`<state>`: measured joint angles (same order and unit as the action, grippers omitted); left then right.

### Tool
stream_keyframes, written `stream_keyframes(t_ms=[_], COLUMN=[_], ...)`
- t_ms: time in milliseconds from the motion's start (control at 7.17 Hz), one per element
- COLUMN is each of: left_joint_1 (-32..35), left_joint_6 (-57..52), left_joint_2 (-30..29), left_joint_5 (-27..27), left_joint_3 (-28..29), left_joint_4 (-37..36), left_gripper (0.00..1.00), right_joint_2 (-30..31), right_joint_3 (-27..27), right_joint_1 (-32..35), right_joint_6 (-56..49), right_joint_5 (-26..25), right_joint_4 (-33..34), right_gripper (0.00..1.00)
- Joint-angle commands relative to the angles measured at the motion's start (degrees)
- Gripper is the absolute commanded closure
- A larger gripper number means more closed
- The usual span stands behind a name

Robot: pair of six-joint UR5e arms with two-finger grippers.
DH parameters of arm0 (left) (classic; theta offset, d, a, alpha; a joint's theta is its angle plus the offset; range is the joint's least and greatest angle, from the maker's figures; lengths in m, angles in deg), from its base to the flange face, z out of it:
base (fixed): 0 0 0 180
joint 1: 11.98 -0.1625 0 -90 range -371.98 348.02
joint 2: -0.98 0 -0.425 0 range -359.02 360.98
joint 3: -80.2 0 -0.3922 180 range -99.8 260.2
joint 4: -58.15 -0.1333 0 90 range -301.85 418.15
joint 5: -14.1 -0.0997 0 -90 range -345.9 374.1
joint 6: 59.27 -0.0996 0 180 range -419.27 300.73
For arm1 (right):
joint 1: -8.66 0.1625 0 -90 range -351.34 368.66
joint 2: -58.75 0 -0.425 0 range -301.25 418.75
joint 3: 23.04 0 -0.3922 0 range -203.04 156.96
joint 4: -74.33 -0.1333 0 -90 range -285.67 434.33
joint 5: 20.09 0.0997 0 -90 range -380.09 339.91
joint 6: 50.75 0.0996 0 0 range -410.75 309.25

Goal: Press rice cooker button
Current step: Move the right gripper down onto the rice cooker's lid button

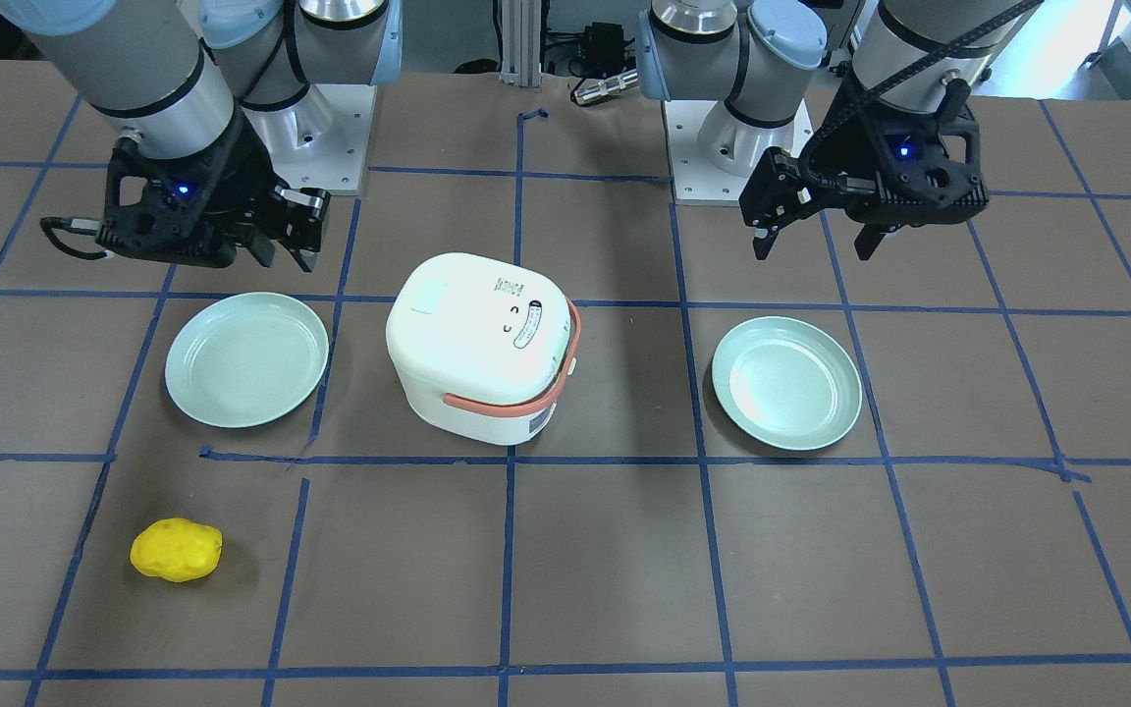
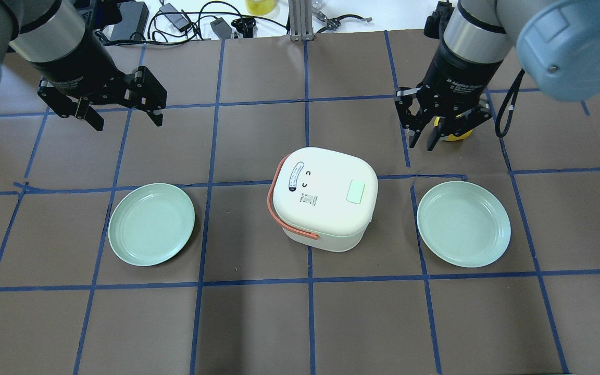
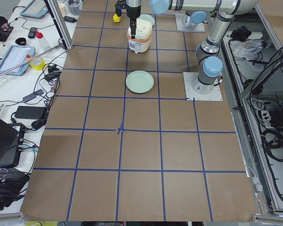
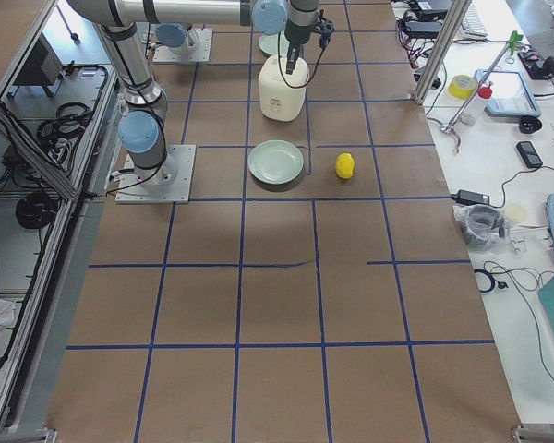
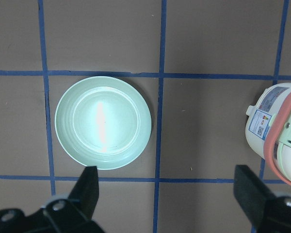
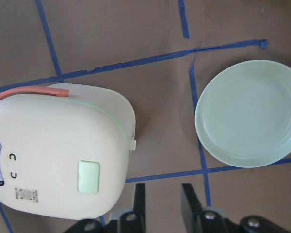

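The white rice cooker [image 2: 321, 200] with an orange handle stands at the table's middle; it also shows in the front view [image 1: 477, 344]. Its pale mint button [image 2: 355, 191] sits in the lid's top on the robot's right side, and shows in the right wrist view [image 6: 88, 177] and the front view [image 1: 428, 297]. My right gripper [image 2: 422, 139] hovers right of the cooker, empty, with a narrow gap between its fingers [image 6: 139, 199]. My left gripper [image 2: 127, 120] hovers wide open and empty, far left of the cooker.
A mint plate [image 2: 151, 224] lies left of the cooker and another mint plate [image 2: 464, 224] lies right of it. A yellow lump [image 1: 176, 550] lies on the table's far side, beyond the right gripper. Blue tape lines cross the brown table.
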<state>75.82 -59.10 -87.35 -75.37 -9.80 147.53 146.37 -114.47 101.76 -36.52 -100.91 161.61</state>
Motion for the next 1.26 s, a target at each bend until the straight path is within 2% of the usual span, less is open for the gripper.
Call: stream_keyframes(t_ms=[0, 279, 1116], left_joint_1=[0.0, 0.0, 0.0], left_joint_6=[0.0, 0.0, 0.0], left_joint_2=[0.0, 0.0, 0.0], left_joint_5=[0.0, 0.0, 0.0], left_joint_3=[-0.1, 0.0, 0.0], left_joint_4=[0.0, 0.0, 0.0], left_gripper=[0.0, 0.0, 0.0], right_joint_2=[-0.3, -1.6, -2.1], right_joint_3=[-4.1, -9.5, -12.4], right_joint_1=[2.6, 5.8, 7.4], right_joint_6=[3.1, 7.5, 7.6], right_joint_5=[2.9, 2.8, 5.4], right_joint_4=[6.3, 15.7, 15.9], right_gripper=[1.0, 1.0, 1.0])
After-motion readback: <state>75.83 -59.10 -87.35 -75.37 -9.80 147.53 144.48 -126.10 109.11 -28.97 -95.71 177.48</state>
